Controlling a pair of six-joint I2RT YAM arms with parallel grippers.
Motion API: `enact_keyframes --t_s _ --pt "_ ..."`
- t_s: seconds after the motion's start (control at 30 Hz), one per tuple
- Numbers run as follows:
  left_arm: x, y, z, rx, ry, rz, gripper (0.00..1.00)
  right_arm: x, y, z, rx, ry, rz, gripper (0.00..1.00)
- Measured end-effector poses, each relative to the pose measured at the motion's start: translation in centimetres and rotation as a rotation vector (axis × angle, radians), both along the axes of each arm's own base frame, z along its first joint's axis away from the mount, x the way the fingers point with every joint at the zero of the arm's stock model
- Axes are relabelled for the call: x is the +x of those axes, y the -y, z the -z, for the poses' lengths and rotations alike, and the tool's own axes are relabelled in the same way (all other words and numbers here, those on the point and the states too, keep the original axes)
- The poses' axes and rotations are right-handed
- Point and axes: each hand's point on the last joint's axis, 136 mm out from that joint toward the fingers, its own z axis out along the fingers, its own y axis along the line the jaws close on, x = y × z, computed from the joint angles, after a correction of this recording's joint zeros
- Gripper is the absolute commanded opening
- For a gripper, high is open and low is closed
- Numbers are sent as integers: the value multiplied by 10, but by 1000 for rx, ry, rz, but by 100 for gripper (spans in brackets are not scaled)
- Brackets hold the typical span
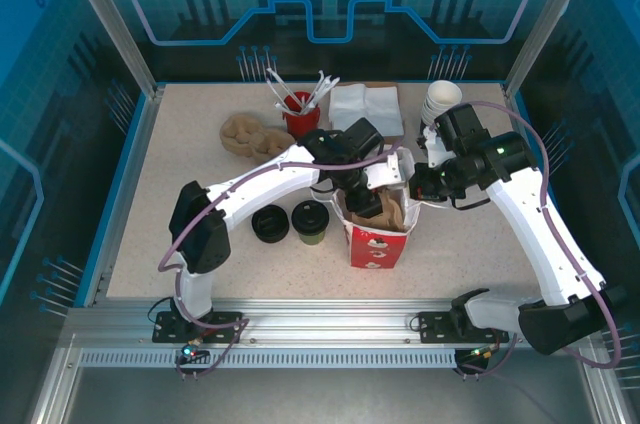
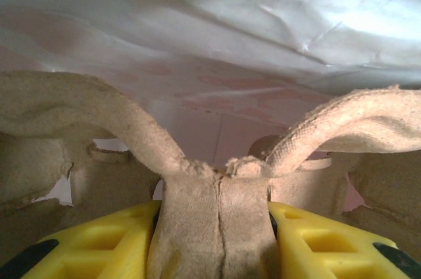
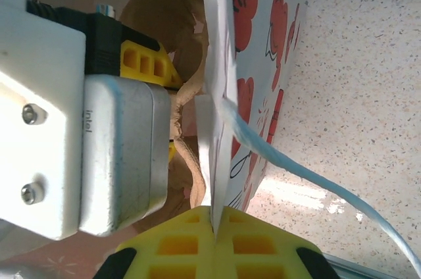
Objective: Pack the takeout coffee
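The takeout coffee (image 1: pixel 309 223), olive-green with a black lid, stands upright on the table left of the red-printed paper bag (image 1: pixel 380 242). My left gripper (image 1: pixel 365 206) reaches down into the bag's open top. Its yellow fingers (image 2: pixel 105 246) are on either side of the central handle of a brown pulp cup carrier (image 2: pixel 217 220), whose arms spread out inside the white bag wall (image 2: pixel 263 22). My right gripper (image 1: pixel 416 188) holds the bag's right rim. In the right wrist view it (image 3: pixel 214 216) is shut on the bag's thin white edge (image 3: pixel 214 95).
A low stack of black lids (image 1: pixel 269 223) sits just left of the coffee. At the back are more pulp carriers (image 1: pixel 248 134), a red cup of cutlery (image 1: pixel 300 114), white napkins (image 1: pixel 366 104) and stacked white cups (image 1: pixel 441 99). The bag's blue handle string (image 3: pixel 296 167) hangs loose.
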Motion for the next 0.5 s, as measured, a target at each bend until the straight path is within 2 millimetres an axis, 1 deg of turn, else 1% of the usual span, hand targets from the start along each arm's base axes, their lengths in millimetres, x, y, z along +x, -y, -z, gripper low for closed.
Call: enact_keyframes --t_s 0.3,0.5 --pt "-3 3 6 18 17 29 45 0 1 -1 -6 7 2 0" --pt "-3 4 14 37 22 43 45 -1 1 -1 -5 9 1 0"
